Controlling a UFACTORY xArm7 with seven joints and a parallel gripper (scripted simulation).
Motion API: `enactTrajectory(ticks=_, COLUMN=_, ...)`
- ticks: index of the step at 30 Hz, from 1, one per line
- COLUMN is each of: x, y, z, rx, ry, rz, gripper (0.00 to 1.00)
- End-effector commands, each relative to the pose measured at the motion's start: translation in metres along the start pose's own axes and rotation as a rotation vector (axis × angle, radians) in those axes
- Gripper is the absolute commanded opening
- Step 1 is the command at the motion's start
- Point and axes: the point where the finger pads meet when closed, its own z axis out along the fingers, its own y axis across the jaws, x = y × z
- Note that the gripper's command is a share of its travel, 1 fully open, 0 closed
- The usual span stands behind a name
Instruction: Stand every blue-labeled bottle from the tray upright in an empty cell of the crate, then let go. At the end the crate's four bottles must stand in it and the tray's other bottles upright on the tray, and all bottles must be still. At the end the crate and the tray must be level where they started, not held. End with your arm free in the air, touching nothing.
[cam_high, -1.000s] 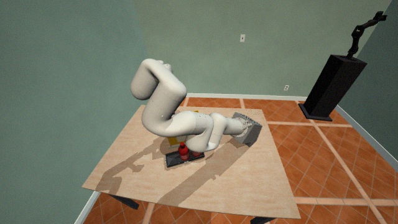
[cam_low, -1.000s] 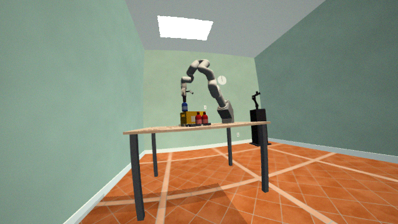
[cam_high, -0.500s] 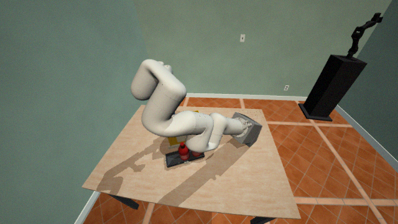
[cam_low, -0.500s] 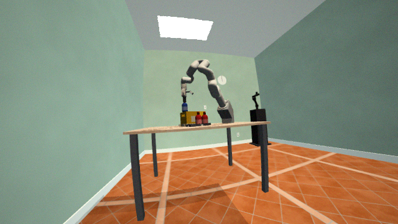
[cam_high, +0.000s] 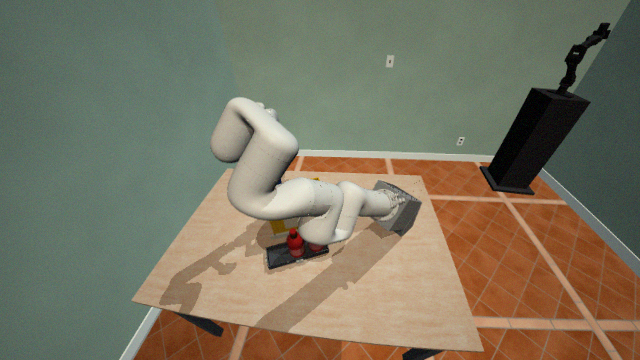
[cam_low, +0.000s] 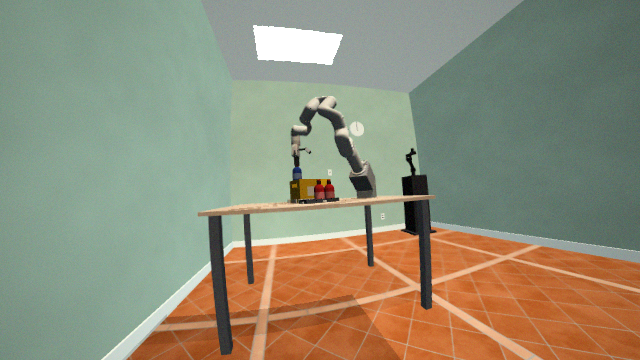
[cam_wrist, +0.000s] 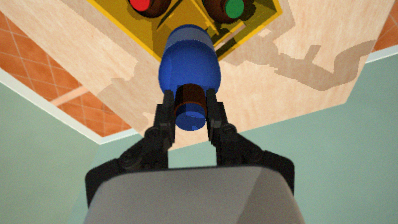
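Observation:
My gripper (cam_wrist: 190, 100) is shut on the neck of a blue-labeled bottle (cam_wrist: 189, 65) and holds it upright over a corner of the yellow crate (cam_wrist: 185, 20). In the exterior view the blue-labeled bottle (cam_low: 297, 173) hangs just above the crate's (cam_low: 303, 189) left end, with the gripper (cam_low: 296, 161) above it. In the crate a bottle with a red cap (cam_wrist: 141, 5) and one with a green cap (cam_wrist: 232, 7) stand in the far cells. Two red bottles (cam_low: 324, 190) stand upright on the dark tray (cam_high: 293, 258); one red bottle (cam_high: 295, 243) shows in the top view.
The arm's grey base (cam_high: 397, 206) sits on the table to the right of the tray. The arm's links hide most of the crate in the top view. A black pedestal (cam_high: 535, 140) stands on the floor at the right.

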Motion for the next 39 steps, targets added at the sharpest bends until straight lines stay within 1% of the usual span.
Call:
enactTrajectory(ticks=1, x=-0.001, y=-0.001, z=0.004, rx=0.003, ry=-0.005, rz=0.0, gripper=0.0)
enactTrajectory(ticks=17, x=-0.001, y=-0.001, z=0.014, rx=0.003, ry=-0.005, rz=0.0, gripper=0.0)
enactTrajectory(ticks=39, x=-0.001, y=-0.001, z=0.016, rx=0.003, ry=-0.005, rz=0.0, gripper=0.0)
